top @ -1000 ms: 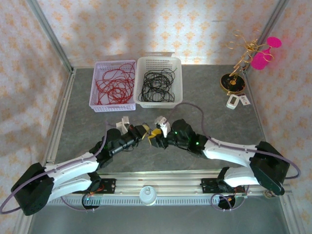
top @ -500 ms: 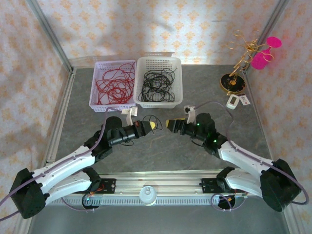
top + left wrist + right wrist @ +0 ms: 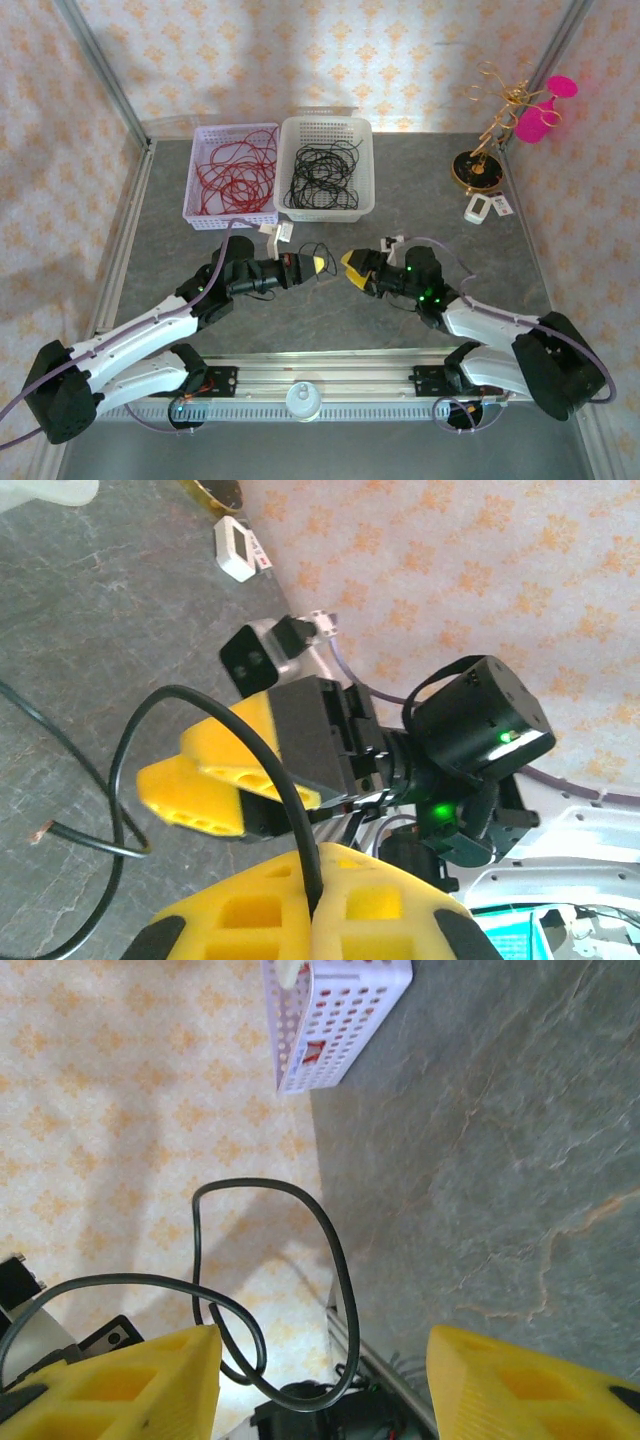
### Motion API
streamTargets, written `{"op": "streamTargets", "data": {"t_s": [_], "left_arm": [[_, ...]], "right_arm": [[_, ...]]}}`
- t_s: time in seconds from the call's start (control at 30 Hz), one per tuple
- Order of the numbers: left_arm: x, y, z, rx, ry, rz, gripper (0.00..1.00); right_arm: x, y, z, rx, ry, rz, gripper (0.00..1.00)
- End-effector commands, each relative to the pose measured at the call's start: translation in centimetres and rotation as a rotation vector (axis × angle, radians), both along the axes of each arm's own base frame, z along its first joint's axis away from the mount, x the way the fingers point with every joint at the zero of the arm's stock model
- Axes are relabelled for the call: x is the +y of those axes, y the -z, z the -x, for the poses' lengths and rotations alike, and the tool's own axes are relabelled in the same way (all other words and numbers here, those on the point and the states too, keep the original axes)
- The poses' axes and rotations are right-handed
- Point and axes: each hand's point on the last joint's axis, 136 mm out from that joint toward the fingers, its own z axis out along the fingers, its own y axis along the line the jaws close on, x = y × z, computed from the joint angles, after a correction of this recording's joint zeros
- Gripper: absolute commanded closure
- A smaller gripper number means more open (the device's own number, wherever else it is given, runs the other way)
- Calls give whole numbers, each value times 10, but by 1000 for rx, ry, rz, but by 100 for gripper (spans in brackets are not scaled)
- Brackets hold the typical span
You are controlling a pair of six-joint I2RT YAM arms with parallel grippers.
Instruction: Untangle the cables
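- Most of the sorting looks done; the red cables lie coiled in the lavender basket at the upper left of the overhead frame; the black cables lie in the white basket just beside it, with no red among them that I can see.
- One loose black cable is out of the baskets, at the centre of the frame, over the desk; it curls in a couple of open loops, one bare end loose near the desk.
- The left pincer is clamped tight on that cable, the wire nipped between its yellow pads.
- The right pincer faces it from just beside, jaws standing well apart; a loop hangs near one finger, but nothing is gripped.
- What is left, I judge: work the curls out of this last strand and drop it in with the other black ones; whether knots remain inside the baskets I cannot tell.
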Motion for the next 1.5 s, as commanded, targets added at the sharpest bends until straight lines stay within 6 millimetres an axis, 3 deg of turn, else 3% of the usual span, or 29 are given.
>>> {"op": "streamTargets", "data": {"t_s": [0.0,0.2,0.53,0.67,0.87,1.0,1.2,1.47], "left_arm": [[-6,-23,1,-68,39,33,100],[-5,-28,2,-80,43,46,100],[-5,-35,4,-104,50,55,100],[-2,-50,2,-138,30,52,100],[11,-102,0,-252,-31,44,100],[16,-156,4,-359,-38,79,100],[28,-229,11,-553,-73,101,100],[32,-277,3,-668,-129,86,100]], "right_arm": [[12,-12,1,28,-30,-87,44],[29,-13,0,67,-52,-151,45],[46,2,-2,89,-58,-147,74],[42,27,-9,40,-43,14,89],[7,72,-29,-104,51,413,96],[-18,90,-39,-177,100,606,97],[-42,101,-47,-254,151,771,97],[-63,104,-52,-344,172,908,97]]}}
